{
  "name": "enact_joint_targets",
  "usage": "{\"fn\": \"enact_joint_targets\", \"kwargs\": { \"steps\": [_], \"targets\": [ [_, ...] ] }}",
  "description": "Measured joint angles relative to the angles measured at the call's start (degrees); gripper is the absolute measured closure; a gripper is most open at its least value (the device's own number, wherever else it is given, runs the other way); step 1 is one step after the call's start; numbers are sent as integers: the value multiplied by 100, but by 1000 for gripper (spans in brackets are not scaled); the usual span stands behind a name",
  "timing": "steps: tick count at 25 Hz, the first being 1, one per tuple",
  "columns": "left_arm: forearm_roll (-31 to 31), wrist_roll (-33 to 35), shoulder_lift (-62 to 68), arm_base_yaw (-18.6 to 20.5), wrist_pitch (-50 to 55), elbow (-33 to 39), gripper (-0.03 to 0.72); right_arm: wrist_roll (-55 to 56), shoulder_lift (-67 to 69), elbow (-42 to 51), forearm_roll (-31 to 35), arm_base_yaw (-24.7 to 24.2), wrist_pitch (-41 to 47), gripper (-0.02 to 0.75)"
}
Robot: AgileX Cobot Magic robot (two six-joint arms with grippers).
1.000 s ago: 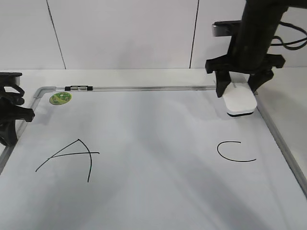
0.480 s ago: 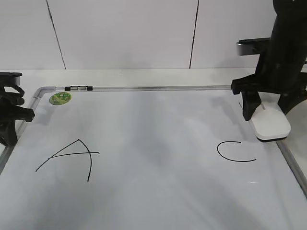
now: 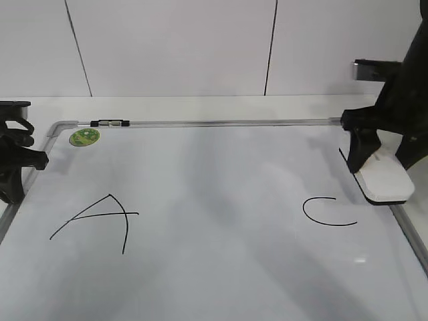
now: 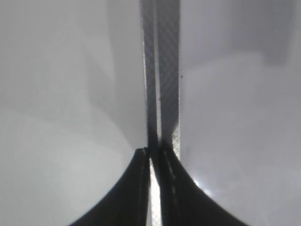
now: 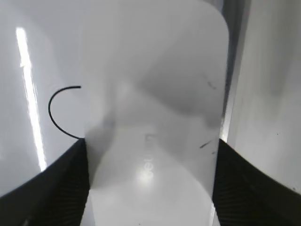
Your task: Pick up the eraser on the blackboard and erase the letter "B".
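Note:
The white eraser (image 3: 382, 180) sits between the fingers of my right gripper (image 3: 381, 164), low over the right edge of the blackboard (image 3: 214, 194), just up and right of the black "C" (image 3: 326, 212). In the right wrist view the eraser (image 5: 155, 94) fills the gap of the right gripper (image 5: 151, 155), with part of the "C" (image 5: 59, 113) to its left. No letter "B" shows anywhere on the board. My left gripper (image 3: 13, 160) is shut and empty at the board's left frame; it also shows in the left wrist view (image 4: 151, 151).
A black "A" (image 3: 100, 217) is drawn at the board's left. A green sticker (image 3: 85, 137) and a small black-and-silver marker (image 3: 110, 123) lie at the top left corner. The metal frame (image 3: 404, 224) runs under the eraser's right side.
My right gripper has carried the eraser from the board's top right corner to the right and toward the front, down to the right frame. The left arm has not moved.

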Motion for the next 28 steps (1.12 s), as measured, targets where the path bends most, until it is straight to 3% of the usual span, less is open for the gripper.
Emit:
{"fn": "enact_joint_targets", "kwargs": {
  "steps": [10,28],
  "targets": [
    [-22,0,0,0,0,0,669,-106,-182,300,-189,-31,-26,197],
    [-27,0,0,0,0,0,669,-141,-15,300,-208,-168,-951,197]
  ]
}}
